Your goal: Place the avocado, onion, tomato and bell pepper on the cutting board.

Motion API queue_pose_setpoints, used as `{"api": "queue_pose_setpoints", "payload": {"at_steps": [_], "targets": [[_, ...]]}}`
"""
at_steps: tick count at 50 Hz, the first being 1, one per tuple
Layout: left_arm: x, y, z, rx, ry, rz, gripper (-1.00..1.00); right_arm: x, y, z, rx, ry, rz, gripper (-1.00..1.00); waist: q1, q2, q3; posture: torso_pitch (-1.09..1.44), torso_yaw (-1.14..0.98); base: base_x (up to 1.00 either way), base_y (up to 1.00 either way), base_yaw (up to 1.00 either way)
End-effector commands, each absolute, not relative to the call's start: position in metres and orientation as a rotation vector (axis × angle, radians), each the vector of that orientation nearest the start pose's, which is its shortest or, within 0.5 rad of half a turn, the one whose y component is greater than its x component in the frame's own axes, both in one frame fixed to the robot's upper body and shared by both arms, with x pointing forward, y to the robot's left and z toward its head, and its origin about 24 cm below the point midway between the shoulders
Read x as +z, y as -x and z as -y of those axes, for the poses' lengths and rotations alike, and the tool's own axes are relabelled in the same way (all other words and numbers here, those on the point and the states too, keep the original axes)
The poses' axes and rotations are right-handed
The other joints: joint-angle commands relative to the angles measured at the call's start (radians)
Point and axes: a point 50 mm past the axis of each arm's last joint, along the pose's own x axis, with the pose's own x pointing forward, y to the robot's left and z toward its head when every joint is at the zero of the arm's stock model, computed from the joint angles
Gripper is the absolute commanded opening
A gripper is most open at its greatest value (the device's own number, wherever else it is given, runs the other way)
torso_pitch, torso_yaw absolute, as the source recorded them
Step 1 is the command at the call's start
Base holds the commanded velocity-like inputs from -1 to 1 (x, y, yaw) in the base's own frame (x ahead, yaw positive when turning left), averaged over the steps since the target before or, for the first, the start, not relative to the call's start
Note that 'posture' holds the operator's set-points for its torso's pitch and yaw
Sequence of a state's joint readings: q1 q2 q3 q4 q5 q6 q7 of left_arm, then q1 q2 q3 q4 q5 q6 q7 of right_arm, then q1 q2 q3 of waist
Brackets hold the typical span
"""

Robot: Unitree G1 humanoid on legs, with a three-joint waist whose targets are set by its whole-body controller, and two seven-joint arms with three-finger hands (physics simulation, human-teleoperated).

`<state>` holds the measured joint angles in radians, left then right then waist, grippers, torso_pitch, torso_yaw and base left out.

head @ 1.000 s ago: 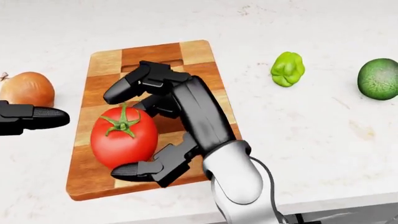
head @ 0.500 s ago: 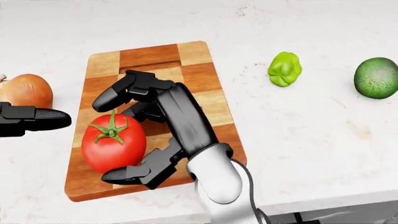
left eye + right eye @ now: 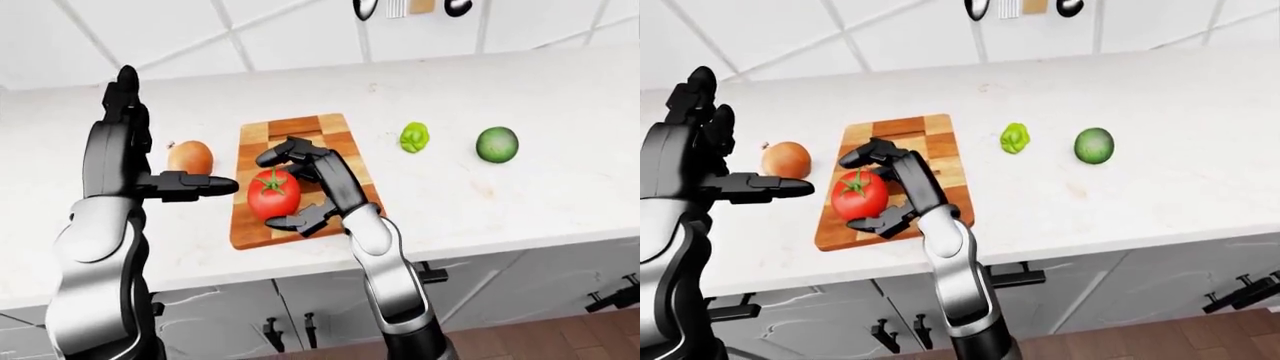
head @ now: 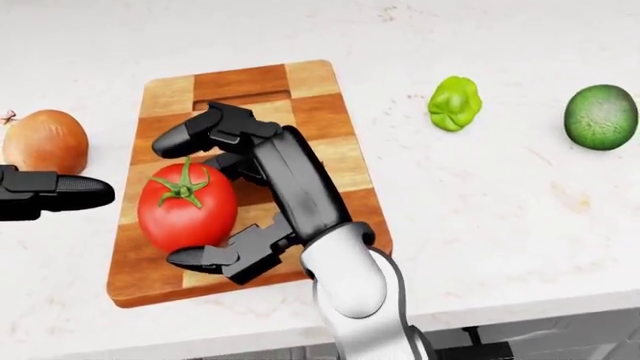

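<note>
In the left-eye view, a glossy red tomato with a green stalk (image 3: pixel 273 193) is seen on the checkered wooden cutting board (image 3: pixel 300 127), bracketed by the spread black fingers of the right hand (image 3: pixel 296 187); contact cannot be told. The left hand (image 3: pixel 150 161) is raised upright, fingers together and thumb out, beside the round brown onion (image 3: pixel 190 157). The arms and the grey cabinet fronts (image 3: pixel 500 285) below the counter are shown more fully in the eye views.

In the head view, the tomato (image 4: pixel 187 203) is shown on the board's left half, near its left edge. One finger (image 4: pixel 185 137) arches above it and another (image 4: pixel 215 257) lies under it at the board's bottom edge. Bare board (image 4: pixel 250 82) is left toward the top. The crumpled light-green bell pepper (image 4: pixel 455 103) and the dark-green mottled avocado (image 4: pixel 600 117) are set apart on the white marbled counter (image 4: pixel 480 210), right of the board.

In the right-eye view, a white tiled wall (image 3: pixel 890 37) is seen above the counter.
</note>
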<state>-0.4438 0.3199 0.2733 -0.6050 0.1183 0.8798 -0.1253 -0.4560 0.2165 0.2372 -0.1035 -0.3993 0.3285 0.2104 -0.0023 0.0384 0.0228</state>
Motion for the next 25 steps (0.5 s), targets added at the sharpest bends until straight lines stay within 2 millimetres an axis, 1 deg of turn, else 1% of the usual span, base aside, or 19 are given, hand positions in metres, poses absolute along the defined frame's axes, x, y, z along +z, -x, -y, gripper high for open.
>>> {"api": "queue_pose_setpoints", "payload": {"at_steps": [1, 4, 8, 9, 11, 14, 15, 17, 18, 23, 25], "targets": [[0.2439, -0.2597, -0.2226, 0.235, -0.314, 0.277, 1.0, 0.18, -0.2927, 0.0155, 0.439, 0.27, 0.332, -0.04, 0.0, 0.007, -0.02, 0.0, 0.0, 0.0, 0.0, 0.0], [0.2443, -0.2587, -0.2233, 0.237, -0.315, 0.278, 1.0, 0.1804, -0.2922, 0.0152, 0.441, 0.267, 0.333, 0.06, -0.001, 0.007, -0.02, 0.0, 0.0, 0.0, 0.0, 0.0], [0.2442, -0.2584, -0.2233, 0.236, -0.314, 0.278, 1.0, 0.18, -0.2915, 0.0152, 0.445, 0.264, 0.331, 0.12, 0.0, 0.007, -0.02, 0.0, 0.0, 0.0, 0.0, 0.0], [0.2439, -0.2585, -0.2231, 0.235, -0.315, 0.278, 1.0, 0.1798, -0.2911, 0.015, 0.445, 0.263, 0.331, 0.1, 0.0, 0.007, -0.02, 0.0, 0.0, 0.0, 0.0, 0.0], [0.2438, -0.2582, -0.2234, 0.236, -0.315, 0.277, 1.0, 0.1792, -0.2911, 0.0148, 0.445, 0.263, 0.331, 0.23, 0.0, 0.007, -0.021, 0.0, 0.0, 0.0, 0.0, 0.0], [0.2431, -0.2586, -0.2233, 0.236, -0.315, 0.275, 1.0, 0.1789, -0.2913, 0.015, 0.444, 0.262, 0.33, 0.3, 0.0, 0.007, -0.022, 0.0, 0.0, 0.0, 0.0, 0.0], [0.2434, -0.2587, -0.2232, 0.236, -0.314, 0.277, 1.0, 0.1793, -0.2911, 0.0149, 0.444, 0.262, 0.332, 0.39, 0.0, 0.007, -0.022, 0.0, 0.0, 0.0, 0.0, 0.0], [0.2433, -0.2584, -0.2235, 0.237, -0.315, 0.276, 1.0, 0.1797, -0.2901, 0.0143, 0.447, 0.258, 0.332, 0.46, 0.0, 0.007, -0.023, 0.0, 0.0, 0.0, 0.0, 0.0], [0.2434, -0.2582, -0.2237, 0.237, -0.315, 0.276, 1.0, 0.1795, -0.2896, 0.0142, 0.448, 0.256, 0.331, 0.53, 0.0, 0.007, -0.023, 0.0, 0.0, 0.0, 0.0, 0.0], [0.2433, -0.2585, -0.2235, 0.237, -0.314, 0.276, 1.0, 0.1802, -0.2891, 0.0144, 0.45, 0.252, 0.331, 0.71, -0.001, 0.006, -0.024, 0.0, 0.0, 0.0, 0.0, 0.0], [0.243, -0.2587, -0.224, 0.238, -0.316, 0.275, 1.0, 0.1806, -0.2883, 0.0142, 0.452, 0.25, 0.331, 0.91, -0.001, 0.006, -0.024, 0.0, 0.0, 0.0, 0.0, 0.0]]}}
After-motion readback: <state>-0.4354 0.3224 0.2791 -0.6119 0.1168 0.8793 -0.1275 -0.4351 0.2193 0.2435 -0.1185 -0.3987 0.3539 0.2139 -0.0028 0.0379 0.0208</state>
